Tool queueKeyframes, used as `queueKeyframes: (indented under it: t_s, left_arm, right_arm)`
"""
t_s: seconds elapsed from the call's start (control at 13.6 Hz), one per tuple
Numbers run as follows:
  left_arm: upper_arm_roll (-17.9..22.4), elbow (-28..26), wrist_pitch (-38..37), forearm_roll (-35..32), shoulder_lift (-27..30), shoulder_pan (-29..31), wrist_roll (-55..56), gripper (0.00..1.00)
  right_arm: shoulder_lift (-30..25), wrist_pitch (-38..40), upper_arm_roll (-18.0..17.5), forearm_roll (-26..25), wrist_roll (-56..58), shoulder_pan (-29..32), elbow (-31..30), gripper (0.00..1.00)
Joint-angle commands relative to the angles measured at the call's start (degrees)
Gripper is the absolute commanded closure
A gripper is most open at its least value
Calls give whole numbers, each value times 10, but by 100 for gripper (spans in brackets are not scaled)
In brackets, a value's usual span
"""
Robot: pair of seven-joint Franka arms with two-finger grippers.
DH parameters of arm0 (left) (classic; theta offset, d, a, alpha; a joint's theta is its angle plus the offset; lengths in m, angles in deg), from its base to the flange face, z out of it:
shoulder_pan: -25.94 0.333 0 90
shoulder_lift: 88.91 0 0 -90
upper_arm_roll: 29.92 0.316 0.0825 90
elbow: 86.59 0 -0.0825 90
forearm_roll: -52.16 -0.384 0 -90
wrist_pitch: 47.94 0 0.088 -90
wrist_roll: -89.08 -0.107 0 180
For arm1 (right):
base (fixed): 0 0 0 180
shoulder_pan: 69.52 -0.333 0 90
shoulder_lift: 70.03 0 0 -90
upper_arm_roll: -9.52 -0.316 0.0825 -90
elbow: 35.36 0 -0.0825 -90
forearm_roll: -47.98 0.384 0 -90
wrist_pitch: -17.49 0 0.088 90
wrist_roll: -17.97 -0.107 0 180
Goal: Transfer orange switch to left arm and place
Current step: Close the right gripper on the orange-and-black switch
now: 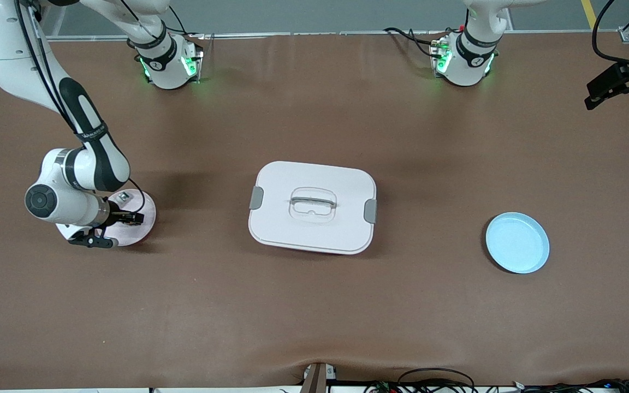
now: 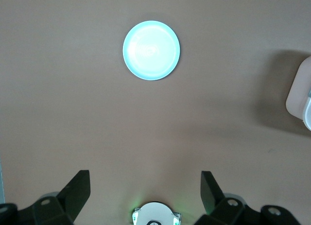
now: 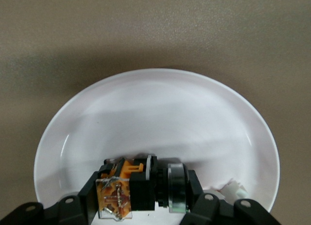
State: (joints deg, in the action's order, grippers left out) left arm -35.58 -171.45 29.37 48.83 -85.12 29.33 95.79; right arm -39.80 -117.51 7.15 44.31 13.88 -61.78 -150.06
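My right gripper (image 1: 129, 218) is low in the pink plate (image 1: 142, 229) near the table's right-arm edge, pinching the orange switch (image 3: 138, 188) ready for lifting. The box (image 1: 312, 207) blocks the middle, with bare table around it. My left gripper (image 2: 146, 191) waits spread high above the table, away from the blue plate (image 1: 517, 243).

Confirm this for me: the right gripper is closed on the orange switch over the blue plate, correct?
Not quite. The right gripper is shut on the orange switch, but over the pink plate, not the blue plate; the front view shows it.
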Motion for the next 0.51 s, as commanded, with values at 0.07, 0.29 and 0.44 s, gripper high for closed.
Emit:
queueKeyframes:
  t_s: [0.07,0.29,0.44]
  left_arm:
    - [-2,2,-3,6,3,2,1,0]
    - [-3,1,-3,7,4,2,1,0]
    - [-3,2,-3,7,5,2,0,0]
  right_arm:
    - [-4,10,-3,0,2,1,9,64]
    - [-27,102,-5,-3,2,0,52,64]
    - [-41,207,-8,-4,0,-6,104,64]
